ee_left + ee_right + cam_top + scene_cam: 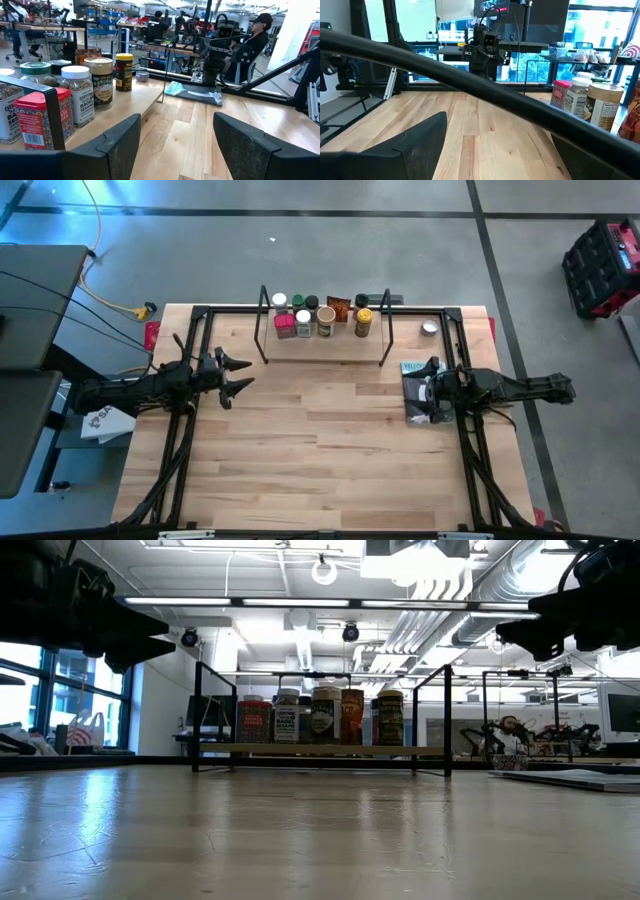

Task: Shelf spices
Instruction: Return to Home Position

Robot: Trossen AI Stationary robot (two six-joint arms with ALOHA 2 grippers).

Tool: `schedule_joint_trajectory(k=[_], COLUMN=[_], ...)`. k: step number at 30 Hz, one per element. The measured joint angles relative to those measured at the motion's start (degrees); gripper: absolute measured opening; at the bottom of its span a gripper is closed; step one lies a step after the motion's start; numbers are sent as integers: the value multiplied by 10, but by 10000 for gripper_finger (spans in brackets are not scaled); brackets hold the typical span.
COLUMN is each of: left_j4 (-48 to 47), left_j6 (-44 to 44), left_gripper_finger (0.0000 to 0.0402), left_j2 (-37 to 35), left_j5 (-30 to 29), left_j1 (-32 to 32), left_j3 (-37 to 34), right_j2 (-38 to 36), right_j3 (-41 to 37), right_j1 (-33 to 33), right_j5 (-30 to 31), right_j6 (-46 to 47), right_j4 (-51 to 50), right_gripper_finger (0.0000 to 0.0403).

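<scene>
The spices stand in a cluster on the shelf, a low wooden board with black wire uprights at the table's far edge. Among them are a red box, a white-lidded jar, a tan jar and a yellow-lidded jar. In the low view they line the board. My left gripper hovers open at the table's left side, level with the shelf's front. My right gripper is open at the right side, above a flat book. Neither holds anything.
A small silver tin sits right of the shelf. The book lies under my right gripper. A black bar crosses the right wrist view. A seated person is beyond the table. Bare wood spreads between the arms.
</scene>
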Motion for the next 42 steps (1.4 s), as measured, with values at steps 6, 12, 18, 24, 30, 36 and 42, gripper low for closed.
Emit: schedule_joint_trajectory(k=[6, 12, 18, 24, 30, 36, 42], left_j4=[0, -1, 21, 5, 0, 0, 0], left_j6=[0, 0, 0, 0, 0, 0, 0], left_gripper_finger=[245, 245, 245, 245, 246, 245, 245], left_j2=[0, -20, -29, -29, -29, -29, -29], left_j5=[0, -1, 1, 0, -2, -2, -2], left_j1=[0, -15, -38, -38, -38, -38, -38], left_j3=[0, 0, 1, 0, 0, 0, 0], right_j2=[0, 0, 0, 4, 4, 4, 4], right_j3=[0, 0, 0, 0, 0, 0, 0], right_j1=[0, 0, 0, 0, 0, 0, 0], right_j5=[0, 0, 0, -1, -1, -2, -3], right_j6=[-1, -1, -1, -1, -1, -1, -1], right_j4=[0, 0, 0, -1, -1, -1, -1], right_gripper_finger=[342, 342, 342, 342, 342, 342, 342])
